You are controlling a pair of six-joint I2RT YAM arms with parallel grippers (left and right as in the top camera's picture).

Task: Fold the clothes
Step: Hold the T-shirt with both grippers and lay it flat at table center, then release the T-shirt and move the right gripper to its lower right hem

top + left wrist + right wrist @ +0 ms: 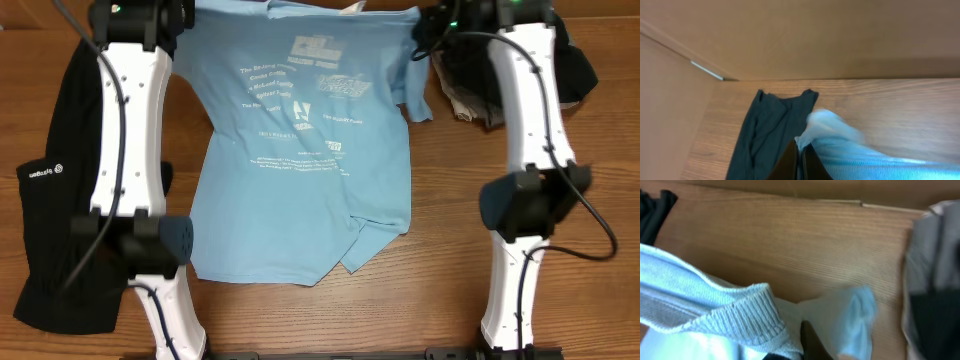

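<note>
Light blue T-shirt [300, 170] is held up at its far end by both grippers over the middle of the wooden table [440, 290], print side up, its white lettering [300, 110] readable from the near side. The collar is at the far edge and the hem towards the robot. The hem's corner on the robot's right is turned over on itself. The left gripper [188, 14] is reached out to the shirt's far left shoulder. In the left wrist view its fingers [790, 162] are pressed together on a small bunch of the blue cloth. The right gripper [425, 30] is at the far right shoulder, beside the sleeve. Its wrist view shows the ribbed collar [740, 315] close by and a pale blue tuft of the shirt pinched at the dark fingertip [812, 340]. A long black garment [50, 200] with a small white logo [45, 172] lies along the left side, partly under the left arm and just beside the shirt. A black and grey heap [468, 92] sits at the far right corner.
</note>
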